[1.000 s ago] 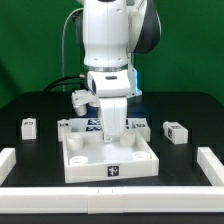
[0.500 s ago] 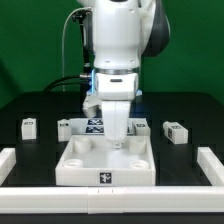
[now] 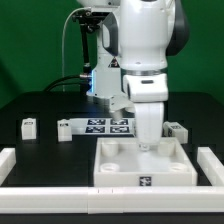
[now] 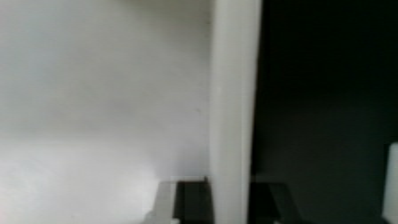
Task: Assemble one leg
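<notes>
Gripper [image 3: 148, 144]: points straight down from the arm, right of centre in the exterior view, low over the far part of the white panel [image 3: 120, 165].

Grip state: closes on a raised rim of the white panel. In the wrist view, dark fingertips [image 4: 192, 203] stand one on each side of a pale vertical edge, with only that edge in the narrow gap between them. Carries no leg.

White panel: lies flat on the black table [image 3: 45, 150], at the near right, with a round socket toward its left corner and a small tag on its near face.

Left leg [image 3: 29, 126]: rests on the table at the far left, well apart from the gripper and the panel.

Second leg [image 3: 64, 129]: rests just beside the left end of the marker board [image 3: 105, 126], left of the arm.

Right leg [image 3: 176, 130]: rests just beyond the panel's far right corner, near the gripper; contact with the panel cannot be determined.

White border rails [image 3: 45, 194]: enclose the table on the left, near and right sides.
</notes>
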`<state>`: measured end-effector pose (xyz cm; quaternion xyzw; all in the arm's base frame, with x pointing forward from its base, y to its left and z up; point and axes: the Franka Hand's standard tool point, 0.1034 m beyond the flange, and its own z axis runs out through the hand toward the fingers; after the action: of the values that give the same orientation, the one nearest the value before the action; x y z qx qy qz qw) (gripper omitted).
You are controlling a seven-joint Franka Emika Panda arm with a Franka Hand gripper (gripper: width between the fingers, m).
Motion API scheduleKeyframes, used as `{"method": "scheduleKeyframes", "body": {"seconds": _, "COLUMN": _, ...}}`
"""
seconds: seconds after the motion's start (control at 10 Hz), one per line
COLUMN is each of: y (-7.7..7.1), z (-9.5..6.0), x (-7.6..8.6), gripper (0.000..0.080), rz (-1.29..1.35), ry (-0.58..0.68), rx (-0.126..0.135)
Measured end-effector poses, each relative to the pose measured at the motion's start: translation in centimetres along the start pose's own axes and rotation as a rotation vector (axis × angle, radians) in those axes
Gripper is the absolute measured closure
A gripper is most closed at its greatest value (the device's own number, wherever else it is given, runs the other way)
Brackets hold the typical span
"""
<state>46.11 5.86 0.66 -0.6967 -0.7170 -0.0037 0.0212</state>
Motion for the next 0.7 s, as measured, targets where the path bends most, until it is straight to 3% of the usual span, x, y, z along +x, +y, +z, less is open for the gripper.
{"method": "scheduleKeyframes", "body": {"seconds": 0.2, "y": 1.3, "z": 0.0, "x": 1.7, "gripper": 0.0739, "rz": -0.018, "ry": 0.016, "rx": -0.014}}
{"method": "scheduleKeyframes", "body": {"seconds": 0.3, "y": 1.7, "z": 0.0, "x": 2.0, "gripper": 0.0739, "rz": -0.020, "ry": 0.016, "rx": -0.006}}
{"method": "scheduleKeyframes", "body": {"seconds": 0.7, "y": 2.5, "z": 0.0, "x": 2.1, "gripper": 0.0739, "rz": 0.006, "ry": 0.013, "rx": -0.001}}
